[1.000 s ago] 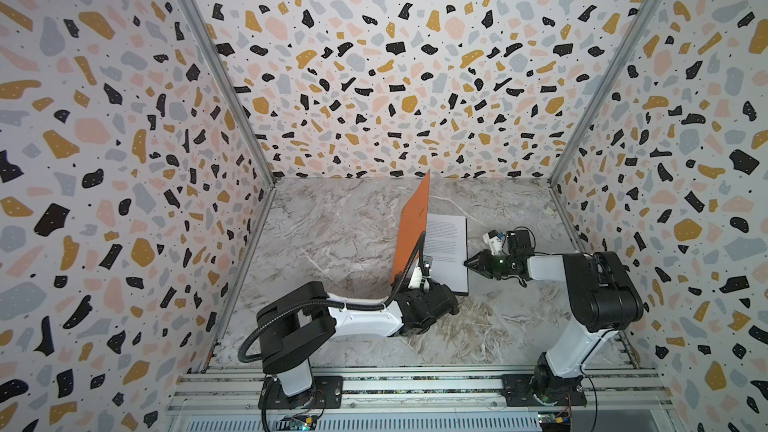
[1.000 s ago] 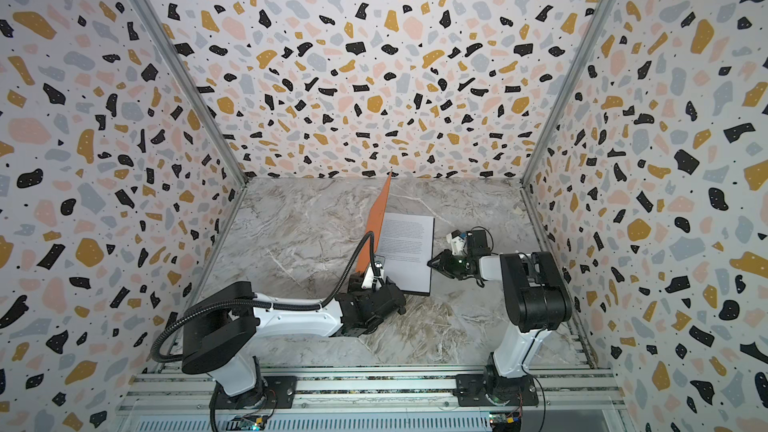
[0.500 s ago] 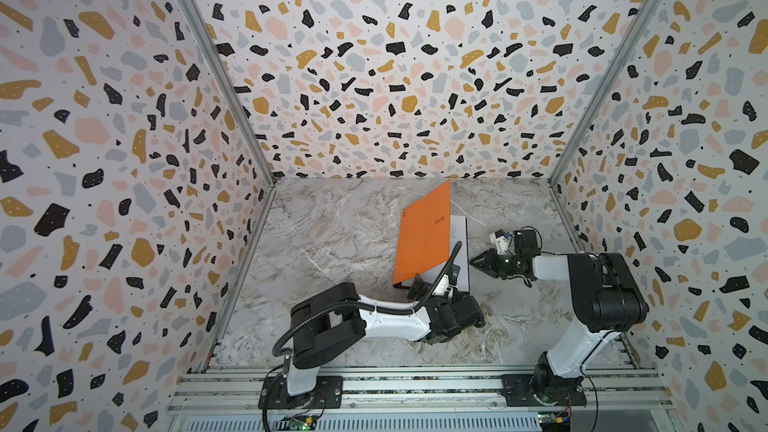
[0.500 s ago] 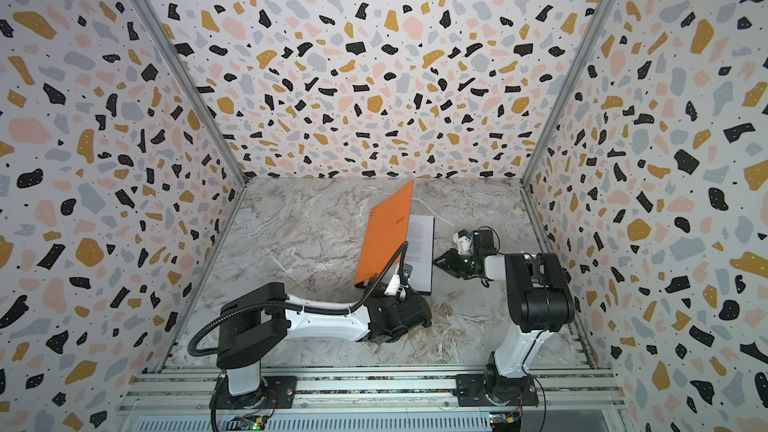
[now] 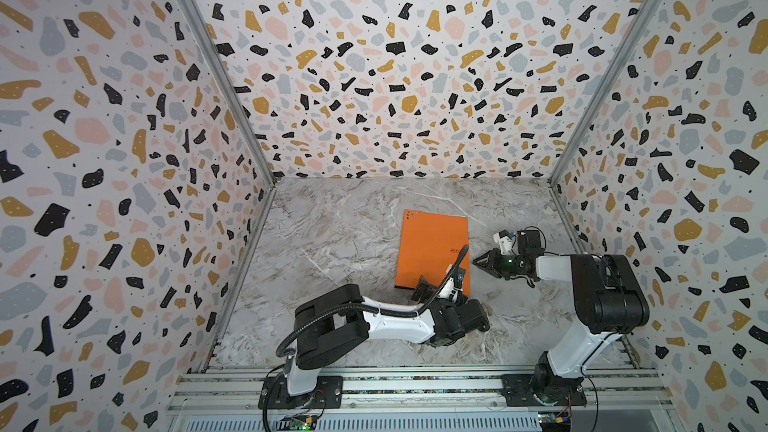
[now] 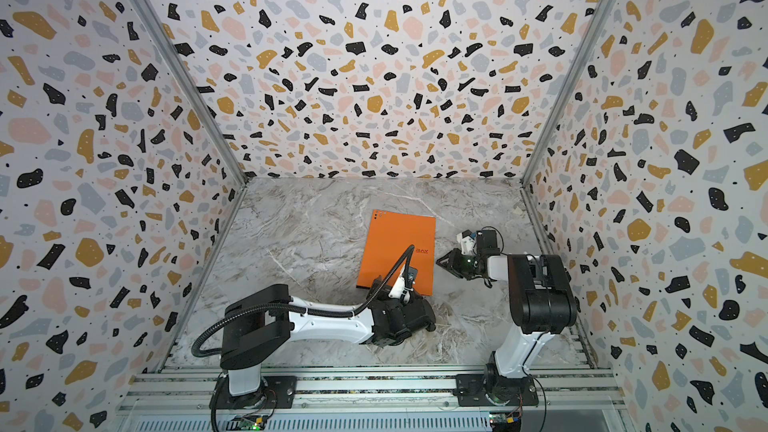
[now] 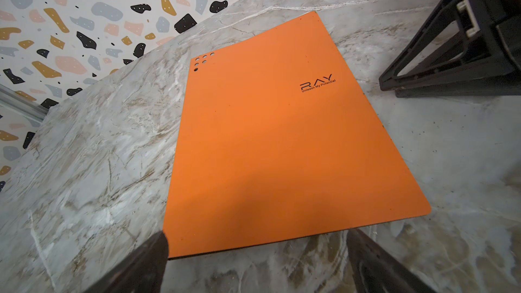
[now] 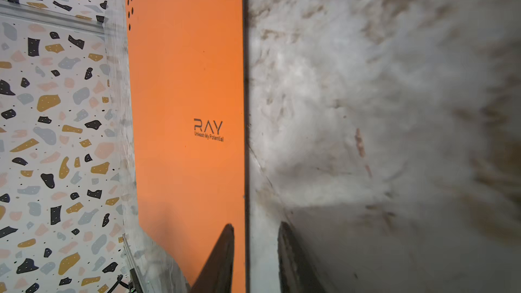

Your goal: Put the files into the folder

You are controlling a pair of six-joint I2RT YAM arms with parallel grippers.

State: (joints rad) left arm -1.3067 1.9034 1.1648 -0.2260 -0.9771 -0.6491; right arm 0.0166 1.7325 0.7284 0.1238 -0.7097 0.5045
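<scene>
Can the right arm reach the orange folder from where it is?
Probably yes. The right gripper sits just beside the folder, jaws a little apart, with only bare table between them.

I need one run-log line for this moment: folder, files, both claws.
folder: closed, flat, orange side up | files: not visible | left claw: open, at near edge, empty | right claw: slightly open, beside right edge, empty

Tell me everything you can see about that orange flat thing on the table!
It is a thin orange rectangular folder, closed and lying flat on the grey marble-look table. Its cover looks smooth and matte, with rounded corners, a dark "RAY" logo near one long edge and small round dots in one far corner. A dark edge shows underneath. The open left gripper sits at its near edge; touching is unclear.
</scene>
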